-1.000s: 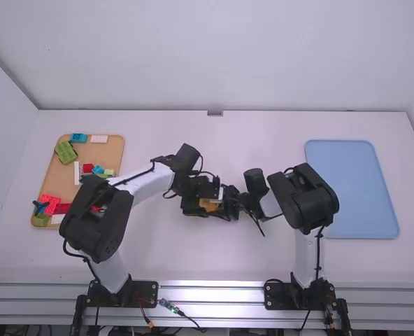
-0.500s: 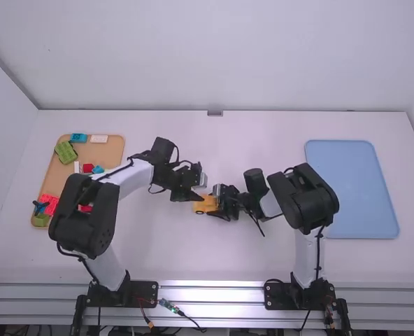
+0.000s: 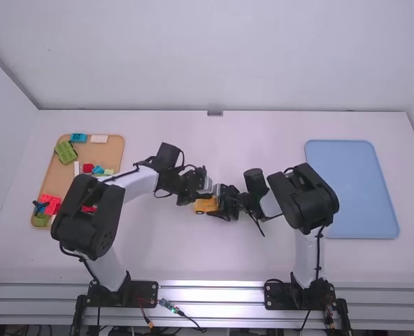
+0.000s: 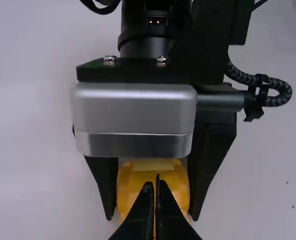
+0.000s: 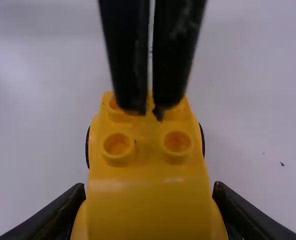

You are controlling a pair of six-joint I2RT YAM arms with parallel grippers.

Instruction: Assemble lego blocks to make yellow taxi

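Left pincer [image 3: 194, 199] has closed, now over the yellow taxi body [image 5: 148, 210].

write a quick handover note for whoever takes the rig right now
Left end effector: shut, holding nothing, at the car's studs; contact can't be told.
Right end effector: holding the yellow car, mid-table.
Parts: loose blocks on the tan tray at the left; blue tray at the right.
Done: yellow body with a wheel visible, studs still bare.
Left: probably check the fit, add any missing part, then release.
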